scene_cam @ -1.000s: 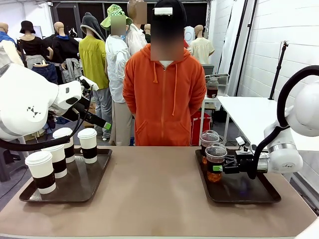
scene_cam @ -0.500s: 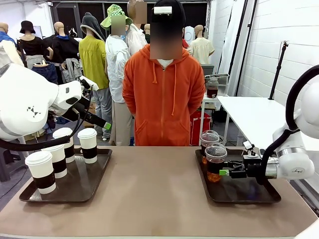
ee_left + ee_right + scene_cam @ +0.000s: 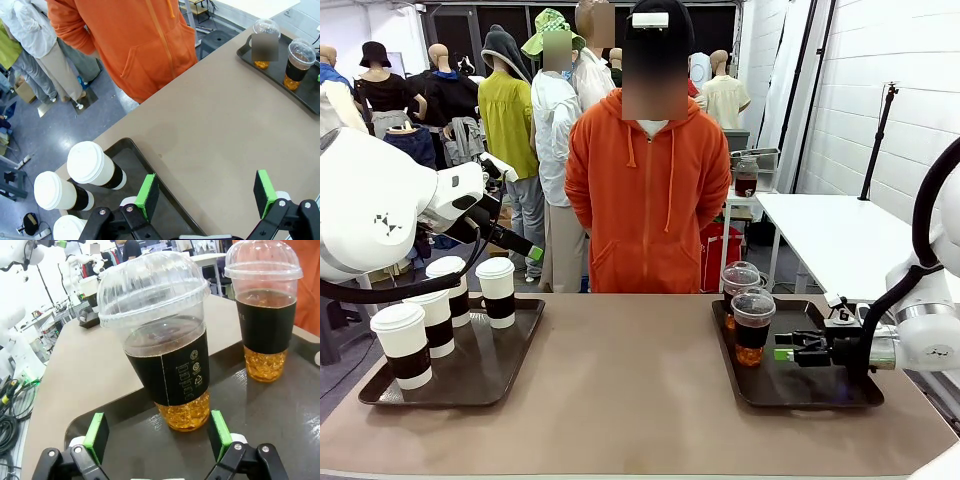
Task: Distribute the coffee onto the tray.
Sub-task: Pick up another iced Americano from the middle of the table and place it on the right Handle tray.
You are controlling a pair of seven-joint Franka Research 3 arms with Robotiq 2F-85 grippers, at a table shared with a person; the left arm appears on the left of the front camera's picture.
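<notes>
Four white paper cups with brown bands (image 3: pixel 432 320) stand on the left tray (image 3: pixel 480 375); three of them (image 3: pixel 95 165) show in the left wrist view. My left gripper (image 3: pixel 525 250) hangs open above that tray, its pads (image 3: pixel 146 196) wide apart with nothing between them. Two clear dome-lidded cups of amber drink stand on the right tray (image 3: pixel 810 385), a near one (image 3: pixel 752 325) and a far one (image 3: pixel 740 280). My right gripper (image 3: pixel 783 353) is open just right of the near cup (image 3: pixel 160 340), low over the tray and not touching it. The far cup (image 3: pixel 265 315) stands behind.
A person in an orange hoodie (image 3: pixel 650 200) stands at the table's far edge, hands behind the back. The brown tabletop (image 3: pixel 630 380) between the two trays is bare. A white side table (image 3: pixel 830 225) stands at the back right.
My right gripper has drawn back from the near clear cup to the right. The cup stays on the tray. The left arm has not moved.
</notes>
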